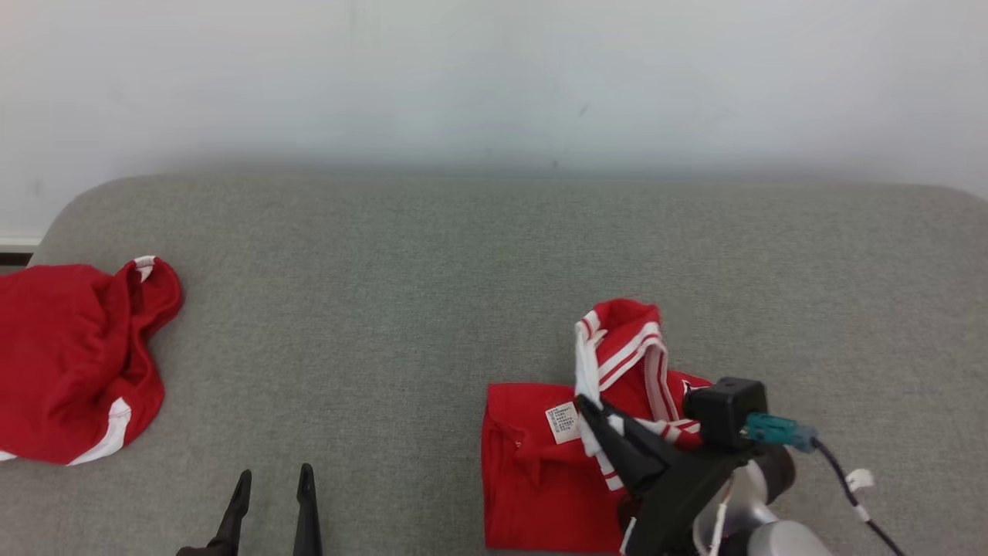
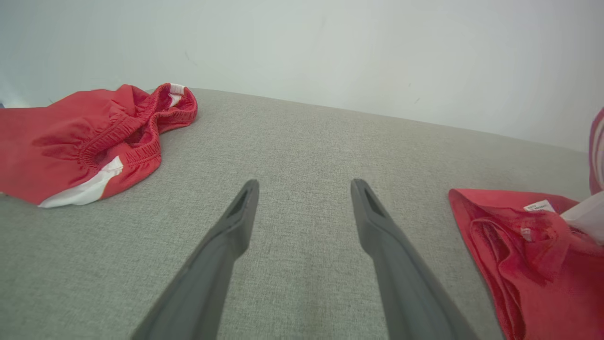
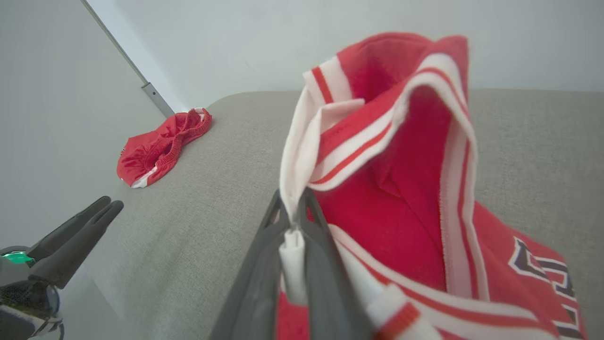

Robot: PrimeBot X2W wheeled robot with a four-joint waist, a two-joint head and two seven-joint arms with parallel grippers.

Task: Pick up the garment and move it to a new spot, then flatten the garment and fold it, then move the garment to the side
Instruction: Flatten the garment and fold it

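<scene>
Currently my right gripper (image 3: 293, 212) clamps jersey (image 1: 532, 479) trim; left gripper (image 2: 304, 189) apart, idle. Thin pinch may slip, undoing fold.

Head view high, facing down; wrist views low over cushion (image 1: 386, 324); all share probable shorts (image 1: 69, 363).

One red soft-fabric sports jersey (image 1: 532, 479) (image 2: 519, 255) (image 3: 401, 189), white panels, red-and-white striped trim. Its lower part lies flat, folded into a rough rectangle on the grey woven-fabric surface (image 1: 432, 309), toward the near right, with a white care label (image 1: 563, 423) facing up. One striped edge stands lifted in a crumpled peak (pinched between the closed fingers of the right gripper (image 1: 588, 405) (image 3: 292, 208)). Dark white-outlined lettering (image 3: 538, 264) shows on the draped part.
</scene>
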